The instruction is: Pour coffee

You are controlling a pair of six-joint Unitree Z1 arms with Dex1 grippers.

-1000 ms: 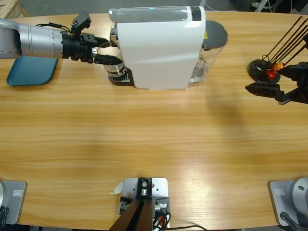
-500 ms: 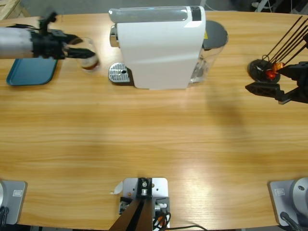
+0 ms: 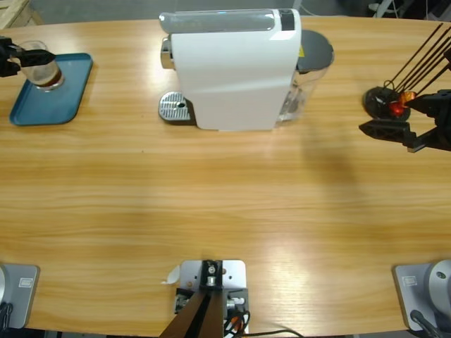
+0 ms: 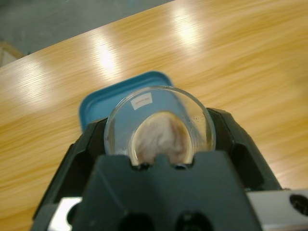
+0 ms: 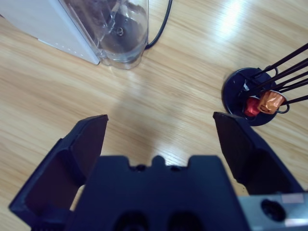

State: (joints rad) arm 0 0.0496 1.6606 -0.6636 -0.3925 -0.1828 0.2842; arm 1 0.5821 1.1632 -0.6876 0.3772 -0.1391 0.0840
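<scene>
Holding the glass (image 3: 41, 63) over the blue tray (image 3: 67, 91) at the table's (image 3: 225, 197) far left, your left gripper (image 4: 159, 139) is clamped on it.
You'll see the white coffee machine (image 3: 236, 67) far centre, your right gripper (image 5: 161, 132) spread wide near the capsule rack (image 5: 255, 98), and dark coffee (image 4: 161, 137) shallow inside the glass.

White coffee machine (image 3: 232, 70) centre-back; blue tray (image 3: 67, 95) far-left; capsule stand (image 3: 384, 102) right.
</scene>
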